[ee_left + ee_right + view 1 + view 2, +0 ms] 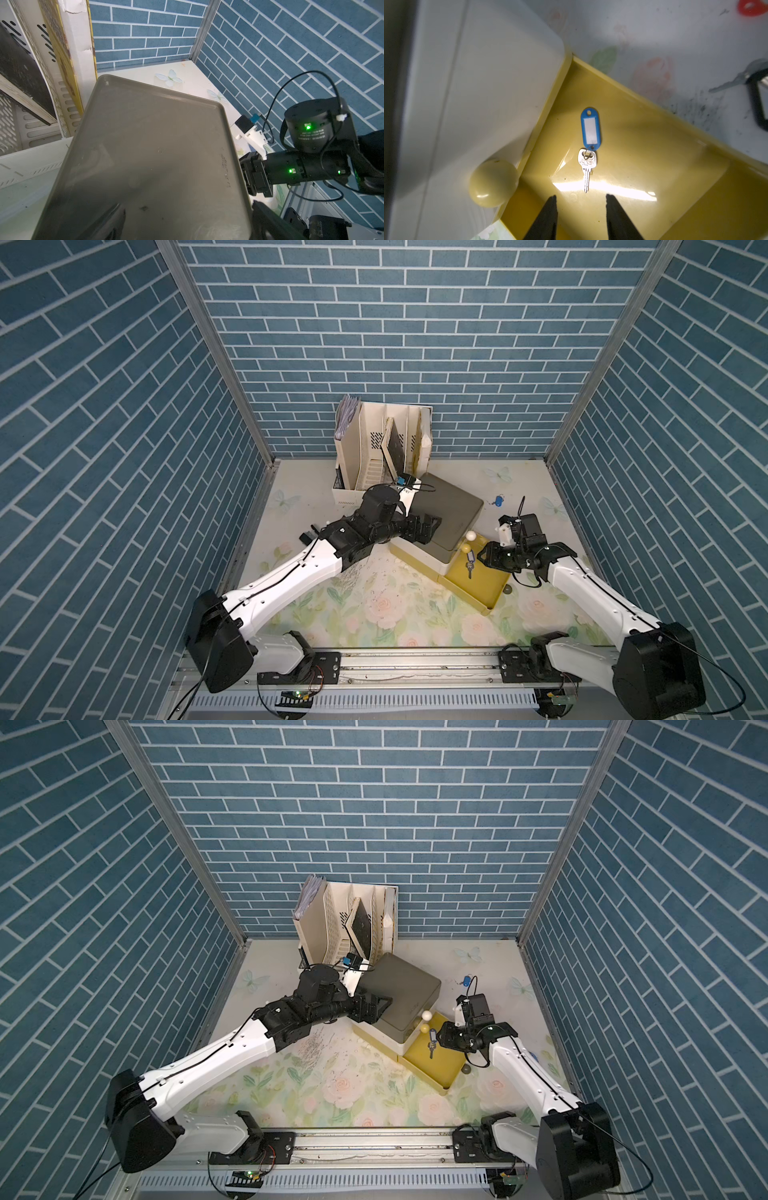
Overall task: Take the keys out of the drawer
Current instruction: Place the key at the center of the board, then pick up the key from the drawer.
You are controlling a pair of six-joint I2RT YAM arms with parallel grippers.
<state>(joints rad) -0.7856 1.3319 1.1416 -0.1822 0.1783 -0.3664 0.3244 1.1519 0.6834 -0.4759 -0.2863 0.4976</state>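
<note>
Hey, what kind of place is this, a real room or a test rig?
Likely a robot test booth dressed as a home desk: brick-print wall panels, a floral table cover with a file organizer, and two arms bolted to a front rail.

black-tagged key cropped, red tag cropped

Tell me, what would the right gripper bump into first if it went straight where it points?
Probably the silver key with the blue tag, lying in the yellow drawer: its tip sits right ahead of the open right gripper. Depth is unclear, so it might touch the drawer floor first.
</note>
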